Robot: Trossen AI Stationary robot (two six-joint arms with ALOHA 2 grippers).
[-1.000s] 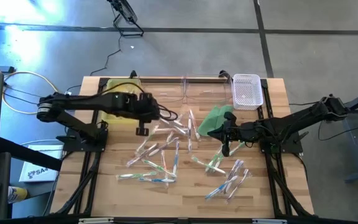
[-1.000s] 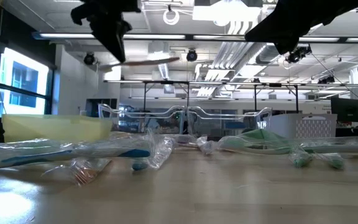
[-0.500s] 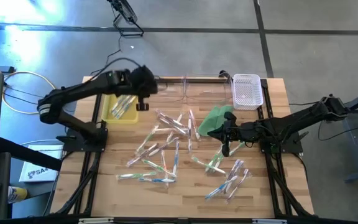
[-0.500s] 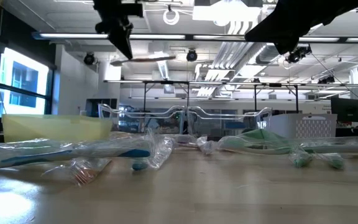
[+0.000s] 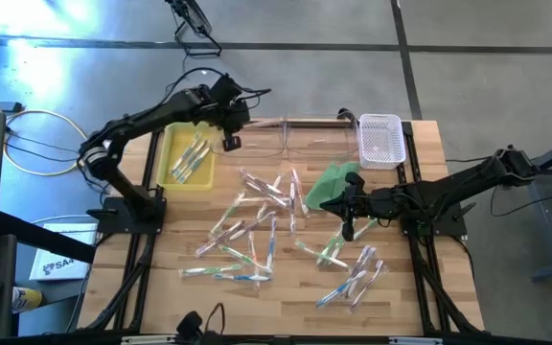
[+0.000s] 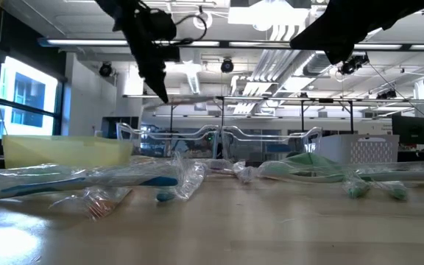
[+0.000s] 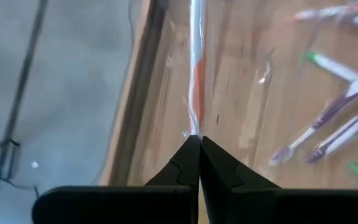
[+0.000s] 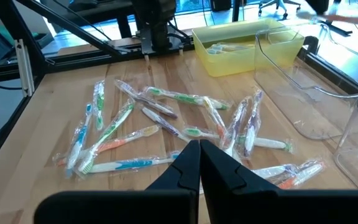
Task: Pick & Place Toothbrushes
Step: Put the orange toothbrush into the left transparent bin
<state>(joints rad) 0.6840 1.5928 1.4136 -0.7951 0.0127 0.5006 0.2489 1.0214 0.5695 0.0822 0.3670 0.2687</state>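
Observation:
Many wrapped toothbrushes (image 5: 257,222) lie loose on the wooden table (image 5: 161,287), also in the right wrist view (image 8: 166,118). My left gripper (image 5: 231,136) hangs over the table's far edge, between the yellow bin (image 5: 185,158) and the clear trays (image 5: 300,134). It is shut on one wrapped toothbrush with an orange part (image 7: 196,87). A few toothbrushes lie in the yellow bin. My right gripper (image 5: 347,228) hovers shut and empty over the table's right half, by the green cloth (image 5: 332,184). My left gripper pinches one end of the wrapped toothbrush (image 7: 194,129) between its two fingertips. The fingers slant downward, and the toothbrush sticks out sideways from their tips, about level, at a steep angle to the fingers. It is lifted clear, above the table's far edge rail.
A white mesh basket (image 5: 381,140) stands at the far right corner. The clear trays sit along the far edge in the middle. The near left part of the table is bare wood. Cables run over the floor beyond the far edge.
My left gripper has swung from over the toothbrush pile toward the table's far edge, past the yellow bin, and has rolled a little. It stayed shut on the toothbrush, which travelled with it clear of the table. My right arm has kept still.

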